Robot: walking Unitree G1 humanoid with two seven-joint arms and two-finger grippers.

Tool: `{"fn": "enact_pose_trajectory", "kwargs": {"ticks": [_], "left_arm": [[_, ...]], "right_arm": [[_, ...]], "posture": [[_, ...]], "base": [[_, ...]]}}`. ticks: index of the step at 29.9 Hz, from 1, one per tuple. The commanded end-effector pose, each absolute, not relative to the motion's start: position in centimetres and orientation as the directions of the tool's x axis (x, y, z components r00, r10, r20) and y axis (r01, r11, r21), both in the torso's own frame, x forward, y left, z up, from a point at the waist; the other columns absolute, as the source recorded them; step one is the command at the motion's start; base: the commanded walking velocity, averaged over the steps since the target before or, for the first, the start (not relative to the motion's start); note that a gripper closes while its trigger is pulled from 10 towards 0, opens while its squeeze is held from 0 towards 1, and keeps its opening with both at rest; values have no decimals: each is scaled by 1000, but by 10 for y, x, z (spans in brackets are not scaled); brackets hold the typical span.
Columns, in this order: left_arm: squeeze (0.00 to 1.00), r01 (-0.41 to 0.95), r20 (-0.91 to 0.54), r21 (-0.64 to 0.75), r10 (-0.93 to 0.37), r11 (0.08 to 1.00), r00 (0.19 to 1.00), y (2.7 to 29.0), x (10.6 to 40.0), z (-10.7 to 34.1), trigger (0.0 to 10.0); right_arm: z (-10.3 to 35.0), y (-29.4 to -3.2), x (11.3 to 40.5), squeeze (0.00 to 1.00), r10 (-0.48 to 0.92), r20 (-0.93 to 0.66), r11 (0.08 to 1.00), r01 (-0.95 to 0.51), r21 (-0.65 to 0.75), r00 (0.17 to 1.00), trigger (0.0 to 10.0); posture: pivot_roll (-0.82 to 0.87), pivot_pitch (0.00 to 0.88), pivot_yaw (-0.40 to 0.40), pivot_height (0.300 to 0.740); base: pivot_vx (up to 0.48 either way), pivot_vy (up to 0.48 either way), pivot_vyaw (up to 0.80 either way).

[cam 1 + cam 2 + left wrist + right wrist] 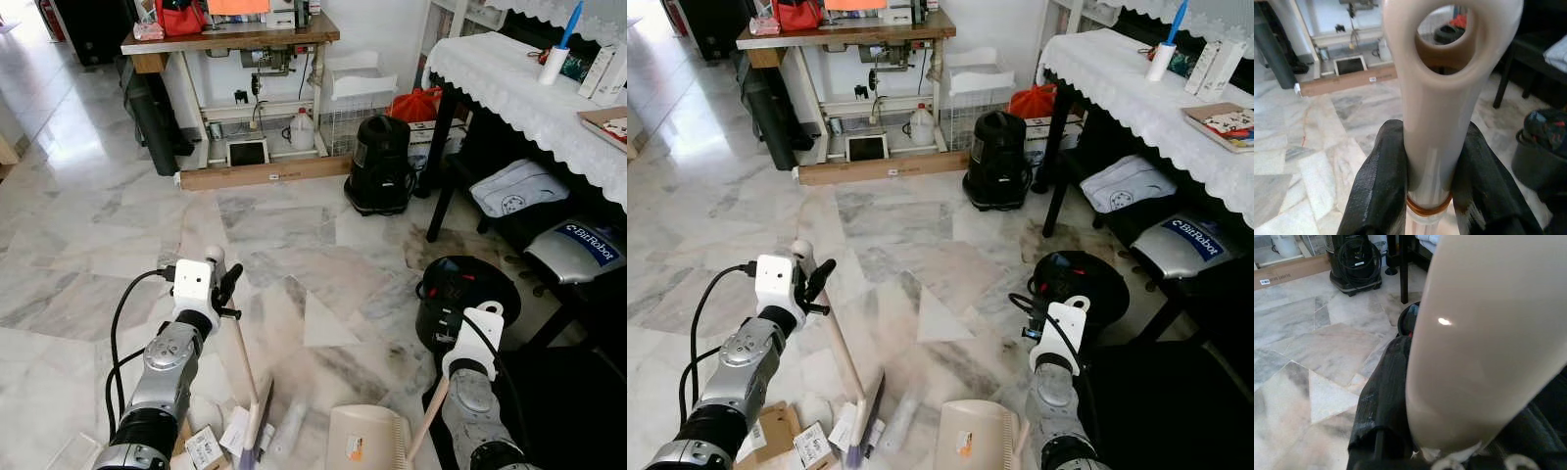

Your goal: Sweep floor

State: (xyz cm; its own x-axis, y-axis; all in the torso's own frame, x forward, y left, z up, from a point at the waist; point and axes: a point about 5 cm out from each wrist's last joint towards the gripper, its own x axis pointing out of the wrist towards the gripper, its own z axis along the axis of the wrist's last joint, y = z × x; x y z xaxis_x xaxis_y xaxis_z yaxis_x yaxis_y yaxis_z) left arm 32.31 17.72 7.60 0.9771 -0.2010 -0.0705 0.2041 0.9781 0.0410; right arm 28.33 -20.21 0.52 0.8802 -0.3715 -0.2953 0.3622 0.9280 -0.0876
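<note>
while the left hand (1430,196) is gripping the broom handle (242,357), the right hand (1415,431) is clamping the dustpan (367,439) handle above the marble floor (284,235).

I see marble floor (88,225): cardboard and paper scraps (808,441) near broom head (867,421), dustpan (367,438) beside, black vacuum (380,164) farther off.

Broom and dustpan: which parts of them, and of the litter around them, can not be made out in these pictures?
- Broom: its bristle end is cut off by the bottom edge of the eye views.
- Dustpan: its front is cut off there too; in the right wrist view its handle is a close blur.
- Litter: label print too small to read.
- Right gripper: one finger hidden behind the handle.
</note>
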Motion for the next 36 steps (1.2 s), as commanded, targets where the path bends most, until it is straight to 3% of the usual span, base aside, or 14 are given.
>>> {"fn": "enact_pose_trajectory", "kwargs": {"ticks": [1, 9, 16, 27, 36], "left_arm": [[0, 225, -74, 76, -220, 971, 973, 178, 329, 82, 10000], [0, 260, -132, 91, -247, 961, 960, 176, 329, 78, 10000], [0, 266, -146, 23, -260, 964, 955, 173, 330, 77, 10000], [0, 273, -186, -114, -291, 955, 939, 171, 334, 76, 10000], [0, 220, -113, -353, -275, 909, 955, 171, 342, 90, 10000]], "right_arm": [[9, -199, 289, 0, -362, -286, 932, 351, -89, 887, 10000], [12, -198, 292, 0, -355, -279, 935, 346, -84, 892, 10000], [13, -197, 293, 0, -347, -278, 938, 339, -78, 896, 10000], [13, -196, 294, 0, -342, -280, 939, 335, -75, 897, 10000], [13, -195, 295, 0, -333, -286, 942, 327, -72, 898, 10000]], "posture": [[-14, 0, 33, 740], [-9, 0, 34, 740], [-12, 0, 34, 740], [-16, 0, 38, 740], [-17, 0, 39, 740]], "base": [[0, 0, 0], [0, 0, 0], [0, 0, 0], [0, 0, 0], [0, 0, 0]]}}
